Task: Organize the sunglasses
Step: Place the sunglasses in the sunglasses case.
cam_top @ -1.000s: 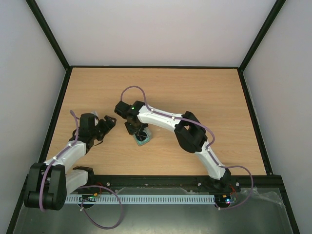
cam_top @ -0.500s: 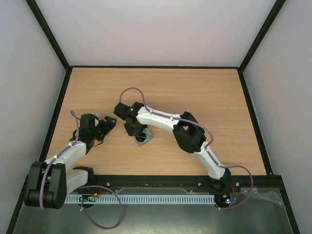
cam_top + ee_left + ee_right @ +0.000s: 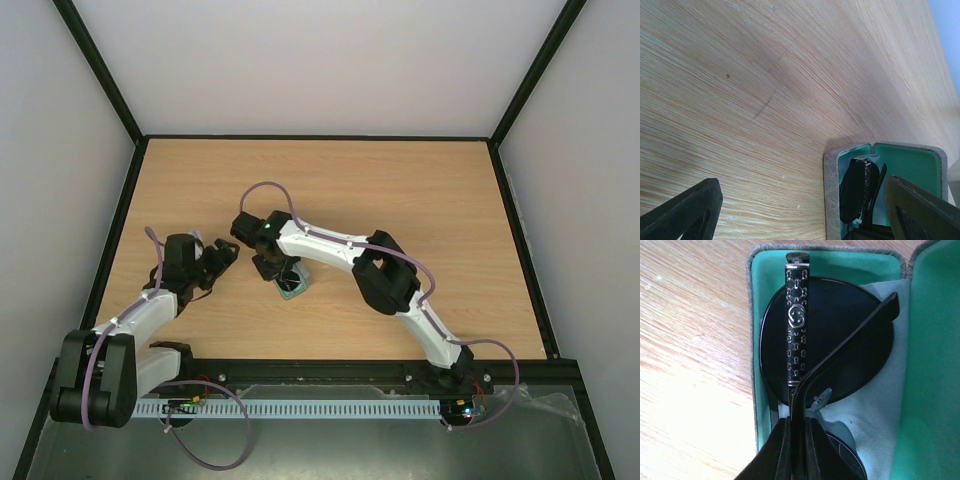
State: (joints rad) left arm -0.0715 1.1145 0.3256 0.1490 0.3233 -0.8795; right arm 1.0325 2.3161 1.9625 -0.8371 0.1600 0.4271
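Note:
The sunglasses [image 3: 840, 335] have dark round lenses and folded temple arms, one patterned. They lie in the open grey case [image 3: 752, 350] with green lining, on a light blue cloth [image 3: 880, 405]. My right gripper [image 3: 799, 422] is shut on the folded temple arms over the case. In the top view the case [image 3: 293, 288] sits mid-table under the right gripper [image 3: 275, 268]. My left gripper [image 3: 225, 255] is open and empty just left of the case. In the left wrist view the left gripper [image 3: 805, 215] has the case [image 3: 830, 200] and the sunglasses [image 3: 852, 192] near its right finger.
The case lid [image 3: 910, 165] stands open on the side away from the left gripper. The right arm's elbow [image 3: 385, 275] reaches across the table to the right of the case. Black frame rails [image 3: 130, 200] border the wooden table.
The right wrist has shifted slightly left and toward the front over the case, still shut on the sunglasses. The left arm has hardly moved.

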